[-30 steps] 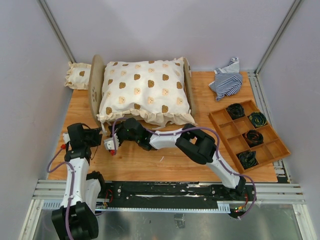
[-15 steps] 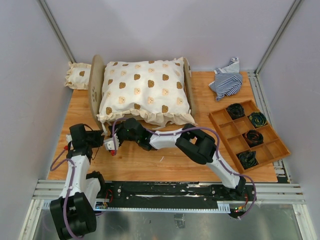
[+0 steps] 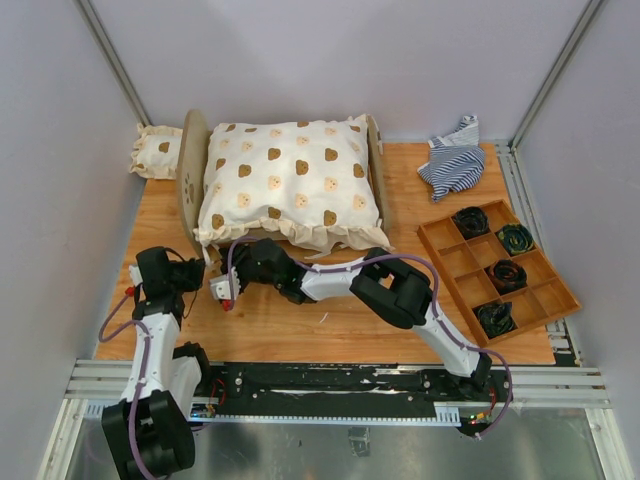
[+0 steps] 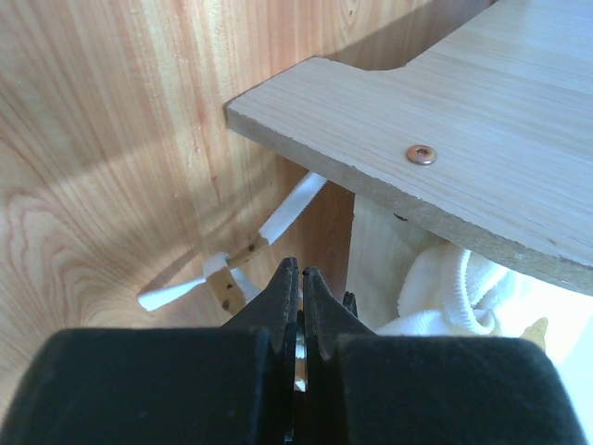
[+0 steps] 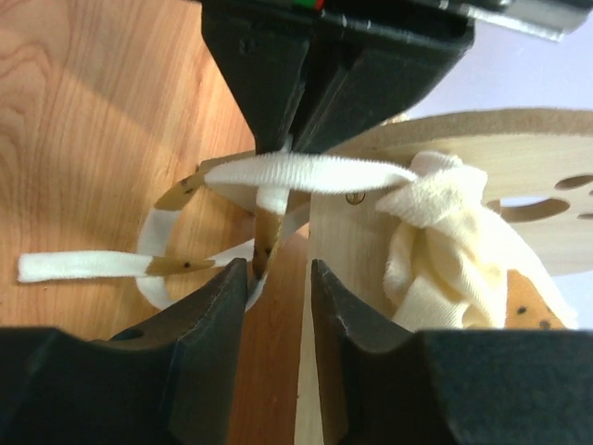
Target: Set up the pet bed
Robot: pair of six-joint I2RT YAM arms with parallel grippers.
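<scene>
Lengthwise, the pet bed (image 3: 190,185) lies left to right across the table (image 3: 300,322).

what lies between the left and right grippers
A white tie, looped, lies between left gripper and right gripper, shown clearly in the right wrist view.

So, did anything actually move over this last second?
Yes, but only slightly. The left gripper nudged toward the right gripper, then eased back slightly. It is shut on the white tie at the pet bed corner. It has just closed there, and the right gripper is opening. Cushion and tray are unchanged.
</scene>
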